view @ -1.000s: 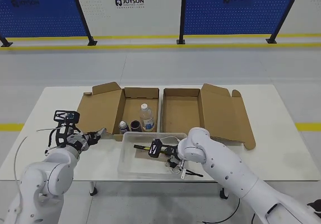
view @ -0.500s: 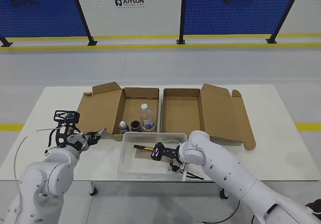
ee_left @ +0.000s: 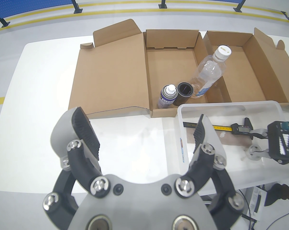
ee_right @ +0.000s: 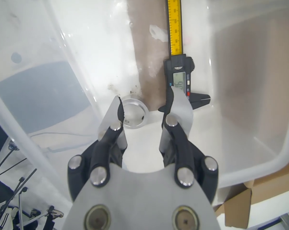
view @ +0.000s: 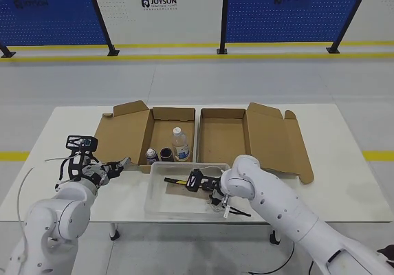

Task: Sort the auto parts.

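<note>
A clear plastic bin at the table's front holds a yellow digital caliper and a small metal ring. My right gripper hangs open inside the bin, just above the ring, with one fingertip beside the caliper's display. The left wrist view shows it as the right gripper near the caliper. My left gripper stands open and empty over bare table left of the bin. From above, the left gripper and right gripper sit either side of the bin's left wall.
Two open cardboard boxes stand behind the bin. The left box holds a water bottle, a spray can and a black cylinder. The right box shows a bare floor. Flaps spread out on both sides.
The right gripper has shifted slightly to the right inside the bin. The left arm has stayed still.
</note>
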### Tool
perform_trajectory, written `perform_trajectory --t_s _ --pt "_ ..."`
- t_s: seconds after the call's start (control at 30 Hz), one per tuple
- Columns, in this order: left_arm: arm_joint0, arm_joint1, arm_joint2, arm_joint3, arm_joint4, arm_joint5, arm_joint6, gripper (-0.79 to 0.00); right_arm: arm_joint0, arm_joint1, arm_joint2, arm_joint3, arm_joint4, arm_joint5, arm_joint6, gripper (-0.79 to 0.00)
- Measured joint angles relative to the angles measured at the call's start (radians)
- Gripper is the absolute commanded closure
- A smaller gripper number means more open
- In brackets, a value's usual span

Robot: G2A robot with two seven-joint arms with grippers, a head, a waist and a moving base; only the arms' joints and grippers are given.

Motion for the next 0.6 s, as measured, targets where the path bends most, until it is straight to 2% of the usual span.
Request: perform_trajectory --t_s 0.1,0.27,0.47,0.6 --pt "0.000 0.000 0.000 0.000 0.000 0.000 0.000 -0.785 -0.008 0.007 0.013 -0.009 0.000 0.004 0.022 -0.329" --pt "0.000 0.000 0.000 0.000 0.000 0.000 0.000 -0.785 -0.022 0.016 0.027 -0.018 0.008 -0.003 0.040 -0.348" --pt "0.000 0.000 0.000 0.000 0.000 0.000 0.000 -0.785 -0.031 0.021 0.033 -0.021 0.010 -0.001 0.049 -0.317" --pt "0.000 0.000 0.000 0.000 0.000 0.000 0.000 -0.785 -0.031 0.022 0.032 -0.011 0.010 0.000 0.055 -0.323"
